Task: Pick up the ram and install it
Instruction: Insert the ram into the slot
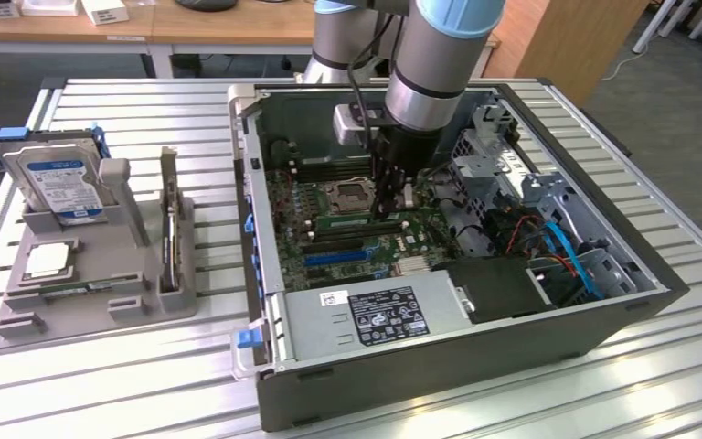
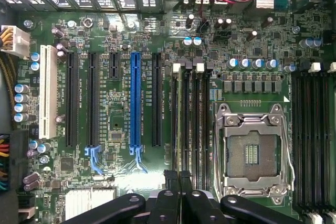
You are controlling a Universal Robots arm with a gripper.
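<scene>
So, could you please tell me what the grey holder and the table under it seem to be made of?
The grey holder looks like matte plastic: uniform dull grey, thick rounded walls. The table appears to be bare metal, probably aluminium: pale ribbed slats with a soft sheen.

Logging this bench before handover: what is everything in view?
table: one, silvery slatted, under everything
computer case: one, black, open, on the table
motherboard: one, green, inside the case
holder: one, grey, the exterior view's left of the case
hard drive: one, silver, blue label, upright in holder
processor chip: one, silver, flat in holder
ram: two, green, one flat in holder, one in a motherboard slot
arm: one, grey-blue, reaching into case
gripper: one, black, shut, over the motherboard
</scene>
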